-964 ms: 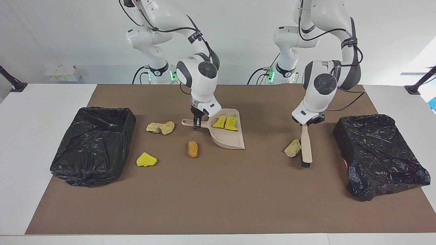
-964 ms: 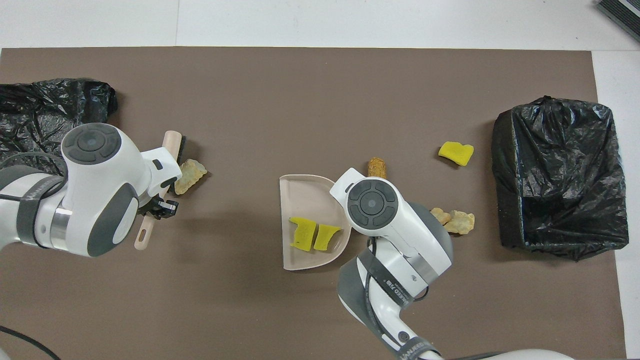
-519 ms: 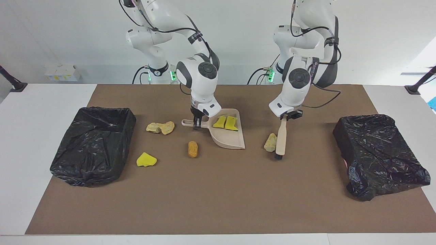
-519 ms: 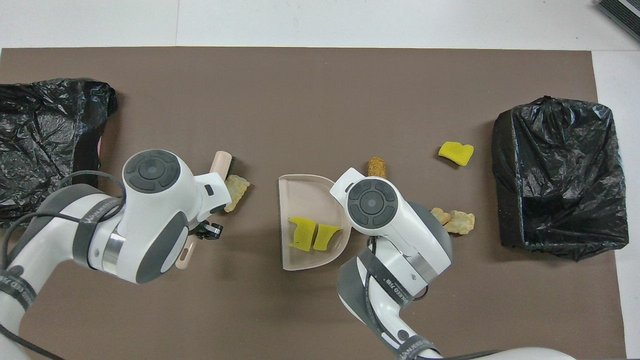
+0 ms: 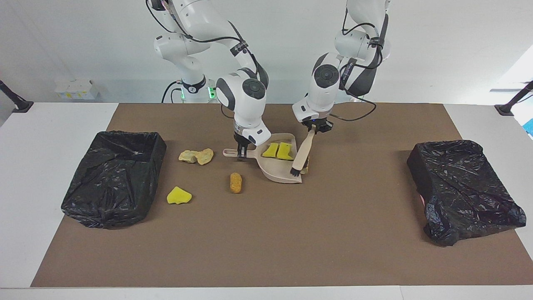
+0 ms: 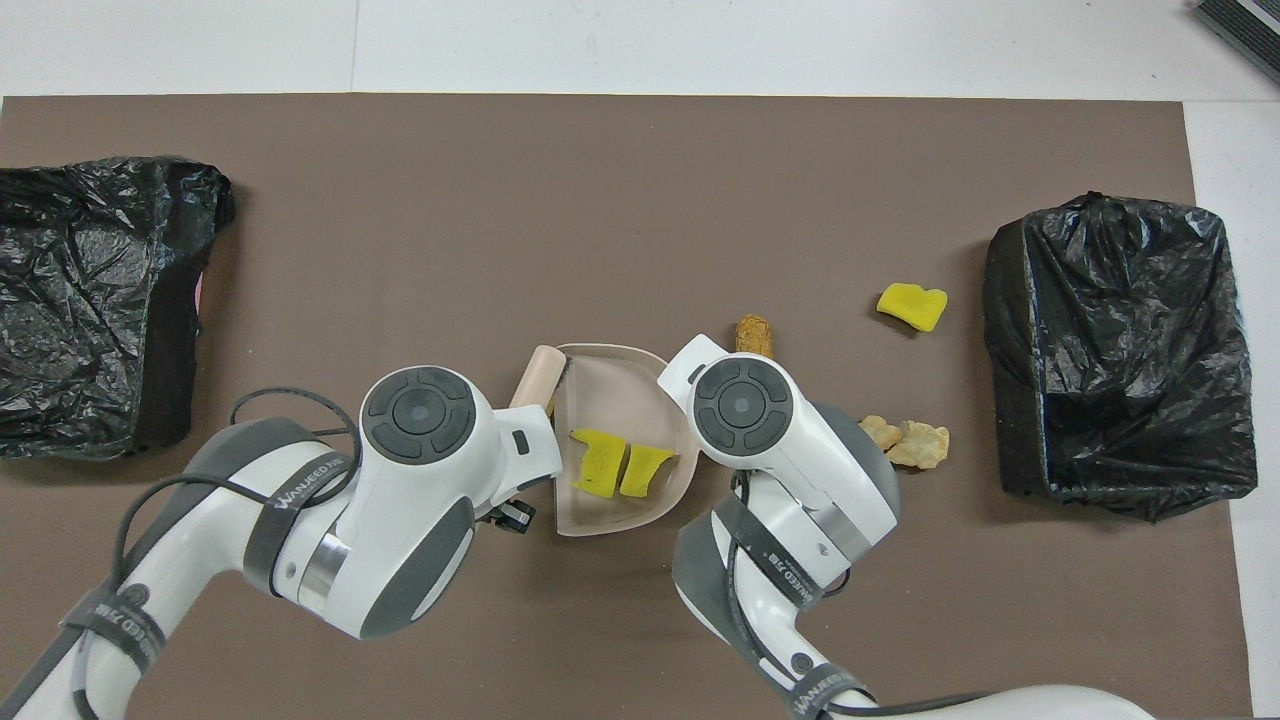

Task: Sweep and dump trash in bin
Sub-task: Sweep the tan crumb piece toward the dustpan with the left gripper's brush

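Note:
My right gripper (image 5: 240,152) is shut on the handle of the beige dustpan (image 5: 275,170), which rests on the brown mat with two bright yellow trash chunks (image 5: 277,151) in it. My left gripper (image 5: 312,128) is shut on the handle of a wooden brush (image 5: 302,152). The brush's black bristles are at the pan's open lip. A pale tan chunk (image 5: 307,169) peeks out beside the bristles at that lip, mostly hidden. On the mat toward the right arm's end lie two tan chunks (image 5: 196,156), an orange-brown oval (image 5: 235,182) and a yellow chunk (image 5: 179,195).
A black-bag-lined bin (image 5: 114,177) stands at the right arm's end of the mat. Another (image 5: 462,187) stands at the left arm's end. From overhead both wrists cover their grippers, and the brush (image 6: 538,372) shows beside the pan (image 6: 610,385).
My left arm has swept the brush and the tan chunk across the mat from near its own end's bin to the dustpan's lip. The right arm has held the pan nearly still.

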Tool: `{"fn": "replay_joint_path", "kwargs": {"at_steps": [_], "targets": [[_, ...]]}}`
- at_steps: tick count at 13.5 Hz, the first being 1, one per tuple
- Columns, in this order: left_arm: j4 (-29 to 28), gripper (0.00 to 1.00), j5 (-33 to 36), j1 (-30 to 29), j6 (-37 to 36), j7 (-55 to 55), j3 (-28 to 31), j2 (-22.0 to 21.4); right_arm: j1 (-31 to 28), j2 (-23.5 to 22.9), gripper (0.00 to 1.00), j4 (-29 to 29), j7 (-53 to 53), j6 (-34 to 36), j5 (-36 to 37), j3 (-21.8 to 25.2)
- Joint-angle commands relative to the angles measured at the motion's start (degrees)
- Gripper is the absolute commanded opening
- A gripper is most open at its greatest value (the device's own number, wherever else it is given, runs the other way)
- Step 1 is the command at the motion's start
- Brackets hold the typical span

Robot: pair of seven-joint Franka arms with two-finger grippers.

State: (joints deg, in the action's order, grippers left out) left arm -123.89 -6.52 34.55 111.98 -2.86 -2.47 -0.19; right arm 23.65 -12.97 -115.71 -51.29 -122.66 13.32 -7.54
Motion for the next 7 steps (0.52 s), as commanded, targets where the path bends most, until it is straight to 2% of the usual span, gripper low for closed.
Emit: {"fn": "replay_joint_path", "kwargs": {"at_steps": [1, 4, 7], "targets": [[-0.31, 0.00, -3.92, 3.06, 1.05, 0.93, 0.98, -1.05, 0.17, -2.06, 0.00, 0.13, 1.72, -2.42, -0.14, -0.29], [2.33, 0.00, -6.83, 3.77, 0.26, 0.84, 0.98, -1.13, 0.17, -1.79, 0.00, 5.30, 1.11, 8.36, 4.42, -0.29], [3.83, 0.00, -7.19, 3.07, -1.67, 0.49, 1.07, -1.57, 0.17, -1.70, 0.00, 5.41, 1.20, 9.19, 5.23, -0.37]]}}
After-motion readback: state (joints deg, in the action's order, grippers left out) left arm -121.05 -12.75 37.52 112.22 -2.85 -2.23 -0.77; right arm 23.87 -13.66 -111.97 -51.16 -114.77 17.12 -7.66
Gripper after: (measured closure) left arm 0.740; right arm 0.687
